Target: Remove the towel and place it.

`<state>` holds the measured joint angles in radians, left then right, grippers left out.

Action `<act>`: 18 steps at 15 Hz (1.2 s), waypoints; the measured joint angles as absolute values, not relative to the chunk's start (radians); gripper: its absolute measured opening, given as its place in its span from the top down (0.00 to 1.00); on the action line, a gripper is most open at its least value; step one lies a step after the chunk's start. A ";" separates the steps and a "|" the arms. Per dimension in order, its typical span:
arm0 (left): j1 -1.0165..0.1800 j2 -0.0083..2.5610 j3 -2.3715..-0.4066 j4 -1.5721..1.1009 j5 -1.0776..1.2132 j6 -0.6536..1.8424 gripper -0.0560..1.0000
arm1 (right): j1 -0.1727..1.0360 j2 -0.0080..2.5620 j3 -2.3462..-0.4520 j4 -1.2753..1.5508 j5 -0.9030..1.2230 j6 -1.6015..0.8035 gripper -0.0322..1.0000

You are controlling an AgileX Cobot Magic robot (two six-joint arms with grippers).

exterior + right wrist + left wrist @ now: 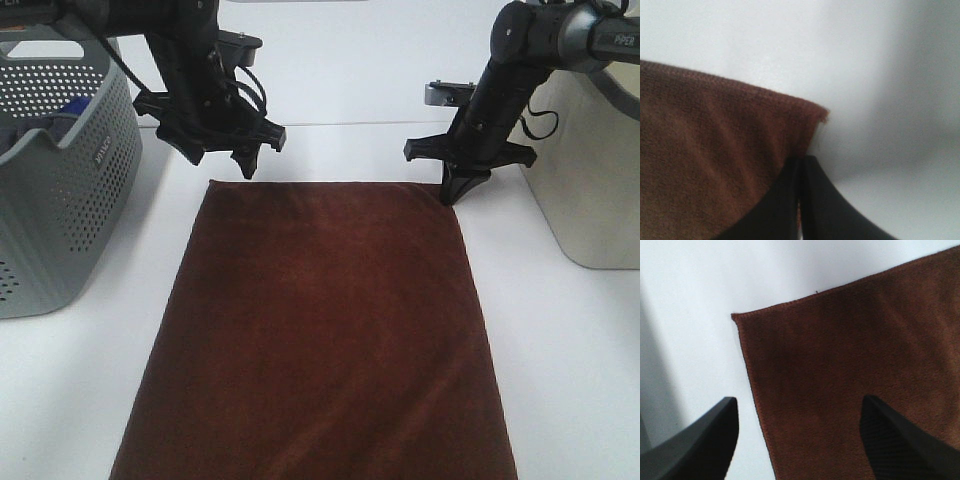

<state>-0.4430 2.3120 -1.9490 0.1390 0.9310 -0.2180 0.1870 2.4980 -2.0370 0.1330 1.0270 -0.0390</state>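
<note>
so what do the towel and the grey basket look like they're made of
The towel looks like soft plush cloth, likely microfibre or terry, in matte dark reddish brown; the close views show a fuzzy nap and a stitched hem. The basket is most likely moulded plastic, grey with a smooth, dull finish; its walls carry even rows of small holes and a cut-out handle.

The towel (320,330) runs past the high view's lower edge, near end unseen; the grey basket (60,200) is cropped at left, its blue contents (72,108) barely showing.
</note>
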 joint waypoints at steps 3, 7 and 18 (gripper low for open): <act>-0.443 2.312 -1.949 0.139 0.931 -0.223 0.32 | 0.187 2.498 -2.045 0.133 1.044 -0.040 0.97; -0.443 2.316 -1.949 0.141 0.930 -0.234 0.32 | 0.187 2.493 -2.147 0.089 1.128 -0.040 0.97; -0.389 2.420 -1.950 0.113 0.806 -0.288 0.32 | 0.187 2.484 -2.224 0.055 1.172 -0.037 0.97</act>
